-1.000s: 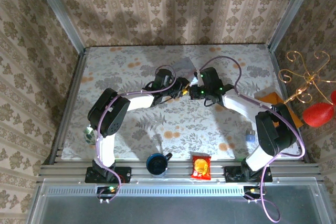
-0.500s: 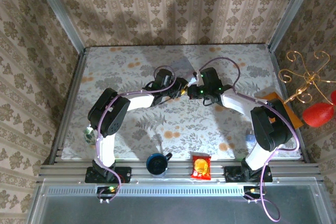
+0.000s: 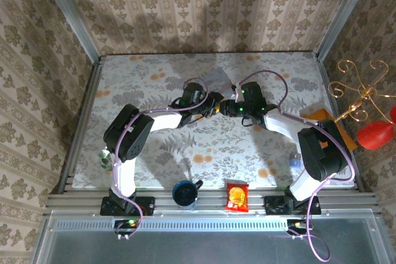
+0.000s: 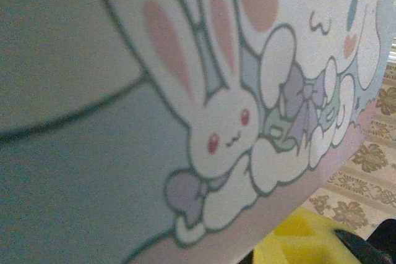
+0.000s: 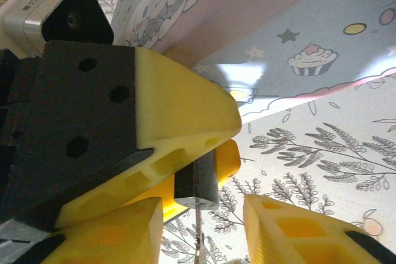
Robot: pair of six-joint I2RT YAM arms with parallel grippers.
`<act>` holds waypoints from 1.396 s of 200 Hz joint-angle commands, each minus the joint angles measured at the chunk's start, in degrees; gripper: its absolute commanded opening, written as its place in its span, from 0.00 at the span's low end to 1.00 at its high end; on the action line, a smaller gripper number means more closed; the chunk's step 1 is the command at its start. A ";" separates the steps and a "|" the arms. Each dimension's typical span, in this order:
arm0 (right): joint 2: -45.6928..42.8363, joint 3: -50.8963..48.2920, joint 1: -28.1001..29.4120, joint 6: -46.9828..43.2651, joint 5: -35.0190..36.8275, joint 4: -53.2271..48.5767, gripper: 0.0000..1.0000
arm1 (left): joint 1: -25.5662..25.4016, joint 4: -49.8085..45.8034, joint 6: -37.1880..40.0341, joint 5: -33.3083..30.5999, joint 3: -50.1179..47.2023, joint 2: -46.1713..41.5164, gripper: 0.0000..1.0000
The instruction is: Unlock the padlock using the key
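In the right wrist view, the padlock [image 5: 197, 180] is a small dark block with a silvery end face, pinched between the yellow fingers [image 5: 185, 115] of my left gripper [image 5: 213, 153]; its shackle is hidden. The key [image 5: 197, 230] sticks out of that end face as a thin metal blade seen edge-on. My right gripper [image 5: 198, 239] is open, with a finger on either side of the key and touching neither it nor the lock. From above, the left gripper [image 3: 216, 102] and right gripper [image 3: 228, 106] meet nose to nose at mid-table.
A pale tin box with cartoon bunnies [image 3: 216, 78] [image 4: 185, 91] [image 5: 297, 23] lies just behind both grippers. A blue mug [image 3: 184, 193] and a red snack packet [image 3: 236, 196] sit at the near edge. An orange sheet [image 3: 322, 115] lies at the right.
My right gripper has opened and let go of the key, which stays in the padlock. It has barely moved. The left gripper keeps its grip.
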 commanded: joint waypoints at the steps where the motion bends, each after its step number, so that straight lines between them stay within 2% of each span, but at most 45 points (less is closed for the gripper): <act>1: -3.14 0.24 1.14 -0.63 -0.67 7.82 0.45 | -3.59 3.03 -0.37 9.24 -0.81 -2.66 0.00; 61: -8.99 -2.59 0.24 0.20 0.31 6.11 0.56 | -3.28 2.95 0.01 9.08 -1.08 -2.49 0.00; 161: -18.06 -5.95 -0.93 2.87 4.99 -1.17 0.59 | -3.23 2.60 0.01 8.78 -1.26 -1.28 0.00; 185: -19.38 -6.45 -0.93 2.79 7.23 -3.65 0.51 | -3.21 2.51 0.01 8.62 -1.57 -1.01 0.00; 222: -21.73 -8.22 -0.93 3.83 8.58 -6.93 0.29 | -3.26 2.33 0.01 8.10 -1.73 -0.99 0.00; 279: -23.50 -9.73 0.38 6.49 8.24 -10.70 0.26 | -3.30 2.49 -0.08 7.99 -1.71 -0.58 0.00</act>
